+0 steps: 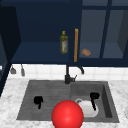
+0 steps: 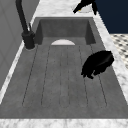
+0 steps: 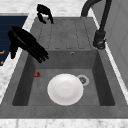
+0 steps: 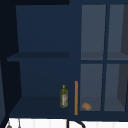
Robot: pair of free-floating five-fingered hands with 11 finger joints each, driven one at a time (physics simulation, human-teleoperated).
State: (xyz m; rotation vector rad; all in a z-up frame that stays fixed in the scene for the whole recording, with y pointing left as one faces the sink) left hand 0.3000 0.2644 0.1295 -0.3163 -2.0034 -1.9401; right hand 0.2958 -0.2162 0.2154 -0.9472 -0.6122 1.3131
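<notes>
My left hand [image 1: 38,100] hovers over the ribbed drainboard [image 1: 45,95] with its fingers curled and nothing in them; it also appears in the left side view [image 2: 97,63] and far off in the right side view [image 3: 44,11]. My right hand [image 1: 94,97] hangs above the basin's front side with straight fingers pointing down, clear of a white plate [image 1: 87,110]. From the right the same hand [image 3: 27,43] is apart from the plate [image 3: 65,88]. A big red ball [image 1: 67,115] covers the sink's front edge.
A black faucet [image 1: 67,75] stands behind the sink. In the open wall cabinet are an olive oil bottle [image 4: 64,97] and a brown roll [image 4: 86,106], beside an orange door handle [image 4: 76,97]. A small red spot [image 3: 37,74] lies in the basin.
</notes>
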